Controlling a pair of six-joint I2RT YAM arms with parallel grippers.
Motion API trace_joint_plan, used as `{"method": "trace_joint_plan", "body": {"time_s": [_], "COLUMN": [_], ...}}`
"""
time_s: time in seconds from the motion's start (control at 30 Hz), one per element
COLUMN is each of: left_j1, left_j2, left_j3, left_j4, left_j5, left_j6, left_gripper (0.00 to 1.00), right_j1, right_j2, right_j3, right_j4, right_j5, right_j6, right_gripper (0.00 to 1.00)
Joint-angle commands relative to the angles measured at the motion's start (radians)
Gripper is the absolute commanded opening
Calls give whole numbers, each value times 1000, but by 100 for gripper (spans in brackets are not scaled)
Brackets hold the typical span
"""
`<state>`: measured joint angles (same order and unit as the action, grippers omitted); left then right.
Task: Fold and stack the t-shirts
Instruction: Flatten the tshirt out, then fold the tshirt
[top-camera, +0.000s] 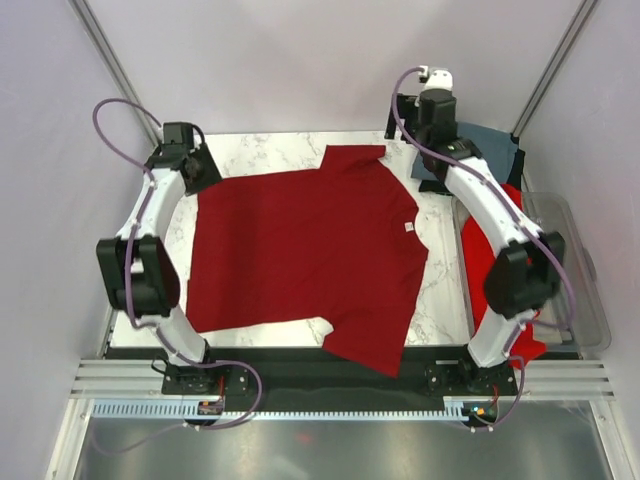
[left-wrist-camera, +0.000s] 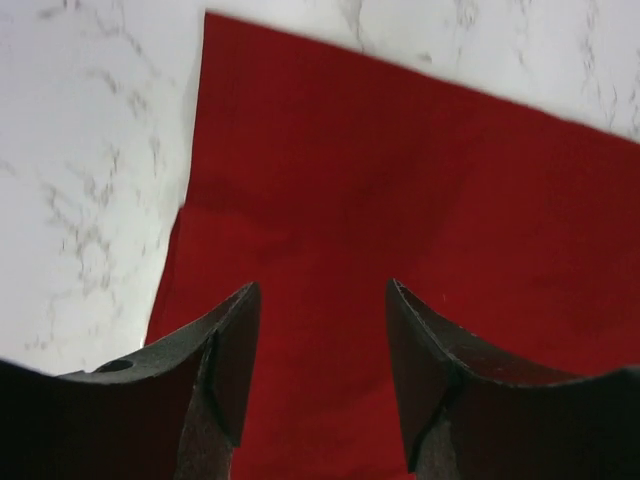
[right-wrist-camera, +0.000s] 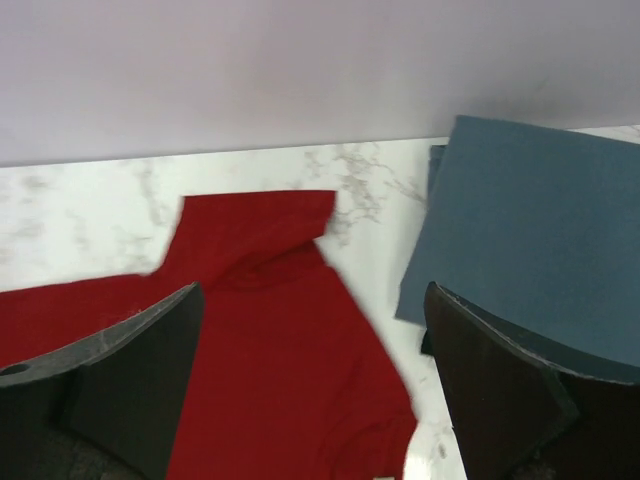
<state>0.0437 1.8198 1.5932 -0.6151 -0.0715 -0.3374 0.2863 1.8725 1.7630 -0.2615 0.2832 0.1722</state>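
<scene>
Across the white, grey-veined marble table (top-camera: 260, 150) the dark crimson t-shirt (top-camera: 300, 250) lies spread flat and face up, hem toward the left, collar toward the right, one sleeve reaching the far edge and the other hanging over the black strip (top-camera: 300, 368) at the near edge; pale lilac walls (top-camera: 300, 60) close the cell on three sides, with slanted metal posts (top-camera: 110, 50) in the far corners and an aluminium rail (top-camera: 330, 385) along the front.

At the far right corner the slate grey-blue t-shirt (top-camera: 490, 145) sits folded into a neat rectangle, apart from the crimson sleeve; a darker layer shows under its edge, and what it is cannot be told. The brighter red t-shirt (top-camera: 480, 250) lies along the right side in a clear plastic bin (top-camera: 585, 260); the right arm (top-camera: 490, 205) crosses above it and hides its middle. Purple cables (top-camera: 110, 115) loop off both arms.

The left gripper (left-wrist-camera: 320, 290) hovers over the crimson shirt's hem near its far-left corner, fingers parted with only cloth seen between them, nothing pinched; the right gripper (right-wrist-camera: 312, 290) hangs between the crimson sleeve and the grey-blue fold, jaws spread wide and empty.
</scene>
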Motion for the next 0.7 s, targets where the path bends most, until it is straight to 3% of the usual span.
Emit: {"method": "trace_joint_plan", "body": {"time_s": [0.0, 0.17, 0.27, 0.47, 0.67], "left_j1": [2, -1, 1, 2, 2], "left_j2": [-200, -410, -441, -372, -159], "left_j3": [-164, -453, -579, -668, -610], "left_j4": [5, 118, 167, 264, 321], "left_j5": [42, 67, 67, 93, 75], "left_j6": [-81, -114, -141, -308, -351], "left_gripper": [59, 57, 57, 57, 56], "right_j1": [10, 34, 37, 36, 11], "right_j2": [-170, -243, -191, -6, 134], "right_j3": [-181, -440, -484, -424, -360], "right_j4": [79, 114, 119, 87, 65], "right_j5": [-149, -306, -381, -431, -398], "right_j6": [145, 245, 282, 308, 308], "right_gripper": [98, 98, 98, 98, 98]}}
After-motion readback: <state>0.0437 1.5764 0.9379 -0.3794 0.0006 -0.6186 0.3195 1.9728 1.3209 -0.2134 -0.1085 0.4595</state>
